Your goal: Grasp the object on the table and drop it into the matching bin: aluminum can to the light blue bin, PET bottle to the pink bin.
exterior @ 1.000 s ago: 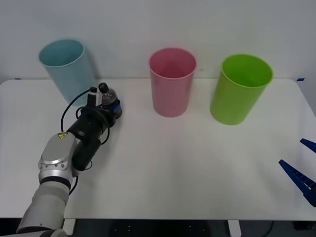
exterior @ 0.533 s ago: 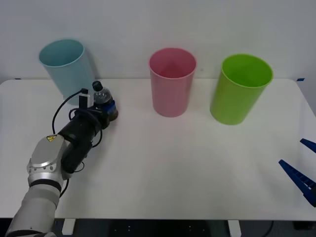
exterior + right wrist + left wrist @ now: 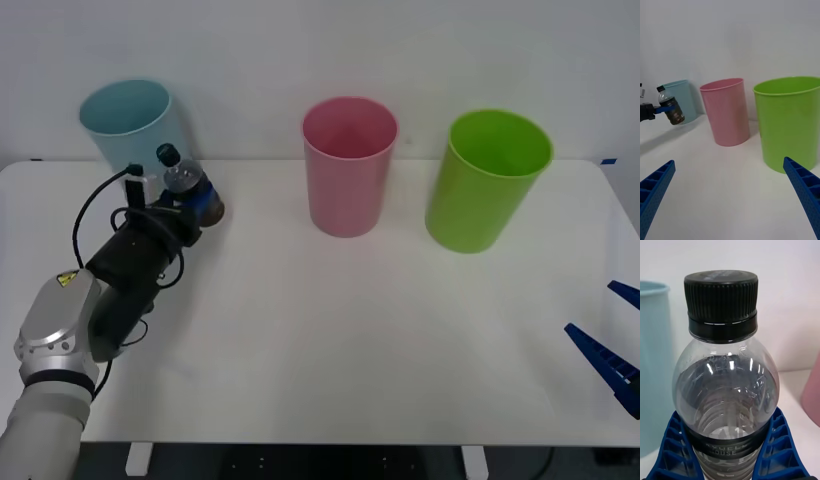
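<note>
Blue ribbed fingers of the left hand clench the PET bottle around its labelled body, cap up, probably so the liquid's weight hangs below the grip. It is lifted clear of the desk, with the light blue bin just behind the hand. The pink bin stands well off to the hand's right, beyond it the lime green bin. Parked at the desk's near right edge, the right hand is spread wide.
</note>
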